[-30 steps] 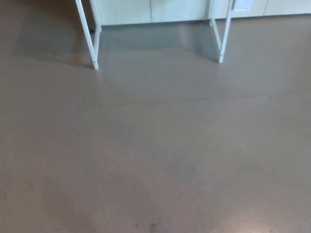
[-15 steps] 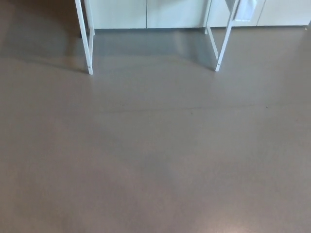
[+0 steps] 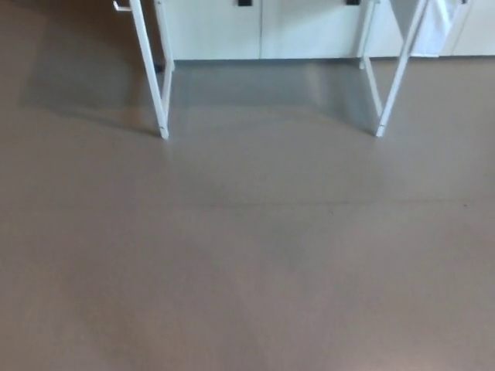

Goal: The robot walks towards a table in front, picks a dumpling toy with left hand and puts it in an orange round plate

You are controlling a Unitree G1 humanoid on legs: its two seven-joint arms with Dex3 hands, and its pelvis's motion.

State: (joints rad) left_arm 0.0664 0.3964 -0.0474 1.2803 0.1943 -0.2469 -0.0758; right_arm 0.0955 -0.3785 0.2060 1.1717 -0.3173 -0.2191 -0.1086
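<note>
No dumpling toy and no orange plate appear in the head view. Of the table I see only its white legs: the left pair (image 3: 152, 69) and the right pair (image 3: 393, 77), standing on the floor at the top of the picture. The tabletop is cut off above the frame. Neither of my hands shows.
Grey-brown floor (image 3: 247, 255) fills most of the view. Behind the table legs runs a row of pale cabinets (image 3: 263, 31) with dark handles. A white cloth or sheet (image 3: 437, 23) hangs at the top right by the right leg.
The whole picture has shifted: the table legs sit lower and further right than a second ago and more of the cabinets shows. The camera has moved closer.
</note>
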